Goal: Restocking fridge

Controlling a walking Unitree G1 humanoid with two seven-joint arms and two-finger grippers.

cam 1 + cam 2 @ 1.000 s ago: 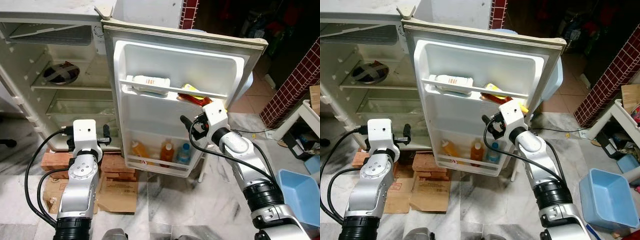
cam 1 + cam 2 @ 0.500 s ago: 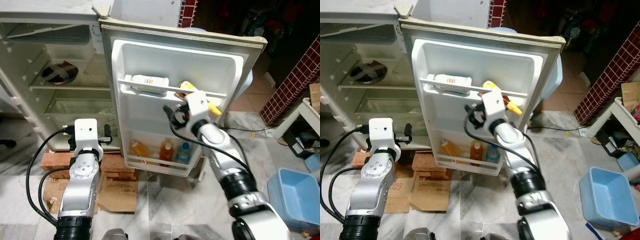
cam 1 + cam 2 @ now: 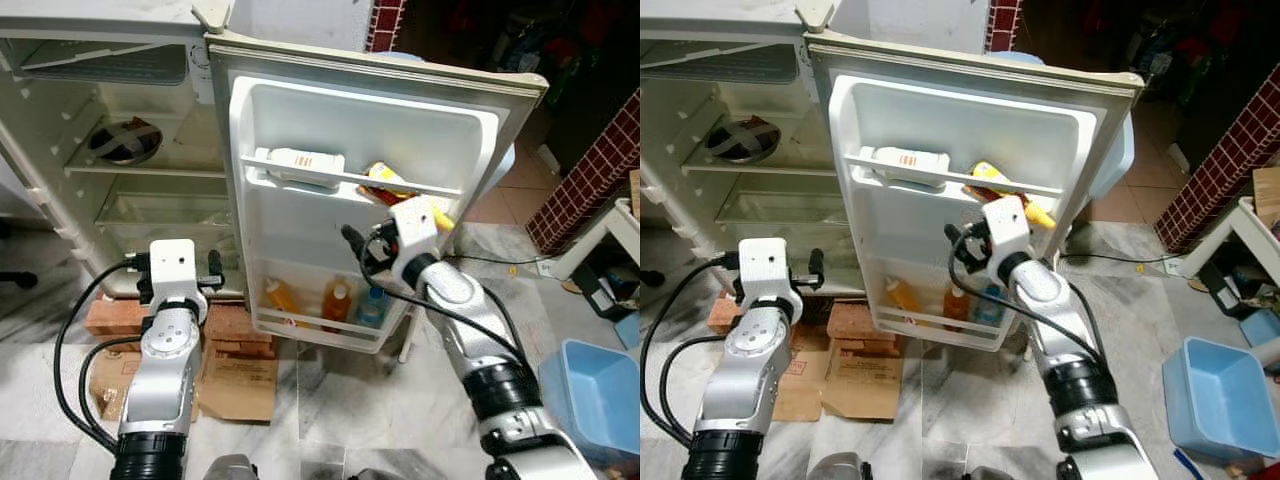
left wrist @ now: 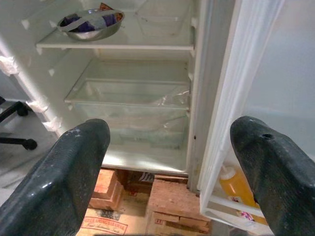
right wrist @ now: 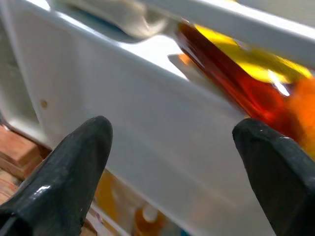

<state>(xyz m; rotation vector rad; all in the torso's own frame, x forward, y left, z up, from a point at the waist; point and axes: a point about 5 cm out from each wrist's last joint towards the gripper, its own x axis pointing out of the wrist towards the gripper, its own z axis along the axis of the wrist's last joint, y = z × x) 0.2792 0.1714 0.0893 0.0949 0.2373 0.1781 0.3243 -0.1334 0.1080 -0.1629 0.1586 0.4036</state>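
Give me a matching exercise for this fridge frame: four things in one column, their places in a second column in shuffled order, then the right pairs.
Things:
1. white bottle
2. metal bowl
3. orange bottle
4. bricks

Places:
A. bottom door rack
B. on the floor under the fridge
C. lying on the upper door shelf
D. shelf inside the fridge

Pairs: 1-C, 2-D, 3-A, 4-B
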